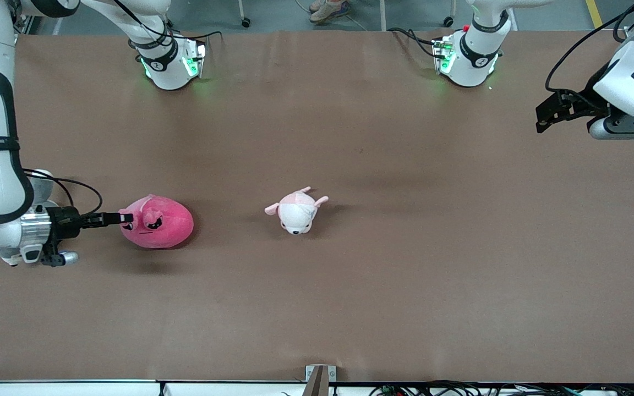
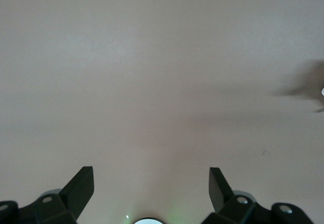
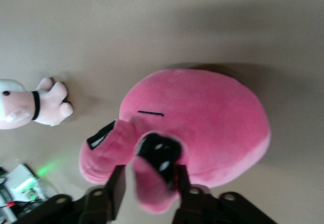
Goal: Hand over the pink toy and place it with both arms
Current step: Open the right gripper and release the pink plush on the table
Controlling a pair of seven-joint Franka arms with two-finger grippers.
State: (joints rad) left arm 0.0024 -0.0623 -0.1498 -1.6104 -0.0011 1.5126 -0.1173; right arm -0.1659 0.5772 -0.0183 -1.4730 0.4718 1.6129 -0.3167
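Observation:
The pink toy, a round hot-pink plush with dark angry eyes, is toward the right arm's end of the table. My right gripper reaches it from the side, slanting down toward the table. In the right wrist view the right gripper has its fingers part open round one of the pink toy's ear flaps beside a dark eye. I cannot tell whether the toy rests on the table or hangs just above it. My left gripper is open and empty, high over the left arm's end of the table. The left wrist view shows the left gripper over bare table.
A smaller pale pink-and-white plush animal lies near the middle of the brown table, beside the pink toy toward the left arm's end. It also shows in the right wrist view. Both arm bases stand along the table's top edge.

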